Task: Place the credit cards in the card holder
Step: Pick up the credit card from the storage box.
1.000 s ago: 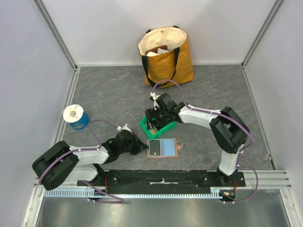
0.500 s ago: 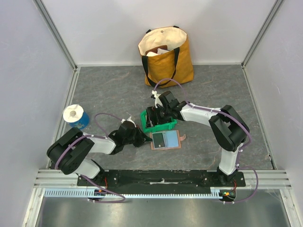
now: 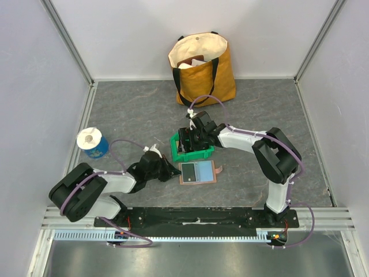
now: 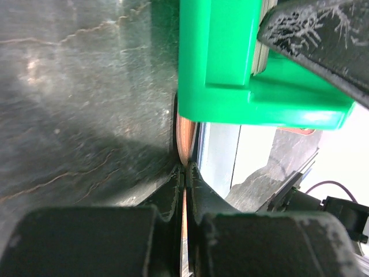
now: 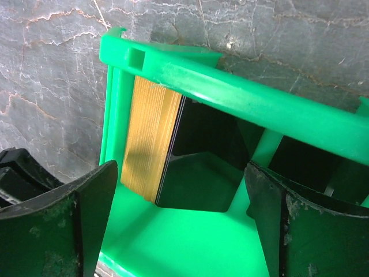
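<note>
My cell: grey marbled stone-look floor (image 3: 132,109), enclosed by plain white panel walls (image 3: 132,34) at nine, twelve and three o'clock.

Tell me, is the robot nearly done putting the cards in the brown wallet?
Not nearly. Done: the flat terracotta-brown folding wallet lies open beside the green plastic bin. In hand: the left gripper is shut on the wallet's edge, and the right gripper hangs open inside the bin over the stack of thin cards. Left: the stacked cards need lifting out and slipping in.

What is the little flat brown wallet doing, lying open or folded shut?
Open. The terracotta-brown folding wallet lies spread flat on the grey table, its light blue-grey lining facing up.
</note>
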`<move>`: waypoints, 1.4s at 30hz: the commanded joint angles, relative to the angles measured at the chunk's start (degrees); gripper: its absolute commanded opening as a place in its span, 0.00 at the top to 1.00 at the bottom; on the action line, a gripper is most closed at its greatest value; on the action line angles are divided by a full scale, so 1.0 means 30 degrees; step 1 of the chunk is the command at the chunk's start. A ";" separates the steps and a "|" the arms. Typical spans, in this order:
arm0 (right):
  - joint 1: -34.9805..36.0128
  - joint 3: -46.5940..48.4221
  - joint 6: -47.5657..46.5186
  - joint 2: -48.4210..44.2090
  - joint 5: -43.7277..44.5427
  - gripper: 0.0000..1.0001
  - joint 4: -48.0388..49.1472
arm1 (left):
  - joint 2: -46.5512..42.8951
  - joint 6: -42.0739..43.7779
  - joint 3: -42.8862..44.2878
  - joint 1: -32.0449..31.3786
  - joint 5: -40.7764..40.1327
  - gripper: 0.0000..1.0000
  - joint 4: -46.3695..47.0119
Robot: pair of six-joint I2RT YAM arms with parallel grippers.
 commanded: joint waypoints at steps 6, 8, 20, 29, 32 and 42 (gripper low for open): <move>-0.0971 -0.0433 -0.1101 0.0898 -0.2565 0.02 0.0724 | -0.2023 0.2806 -0.0339 0.0148 -0.3940 0.98 -0.8618; -0.1030 -0.0405 -0.0573 0.0957 -0.3297 0.02 0.1308 | -0.1789 0.2718 0.0130 0.0177 -0.4262 0.98 -0.9000; -0.1761 0.0589 -0.2468 0.1718 -0.4325 0.02 0.0641 | 0.0584 0.2981 0.2622 0.0616 -0.4996 0.98 -1.0846; -0.2962 0.2056 -0.6103 0.1894 -0.2889 0.02 -0.2377 | -0.0293 0.3684 0.2272 0.0646 -0.4264 0.98 -1.0964; -0.3518 0.2203 -0.7015 0.1982 -0.3037 0.02 -0.3141 | -0.0762 0.3830 0.2066 0.0646 -0.4030 0.98 -1.1022; -0.4282 0.3492 -1.0825 0.2539 -0.5582 0.02 -0.6013 | 0.0934 0.5204 0.4551 0.0675 -0.4908 0.98 -1.2136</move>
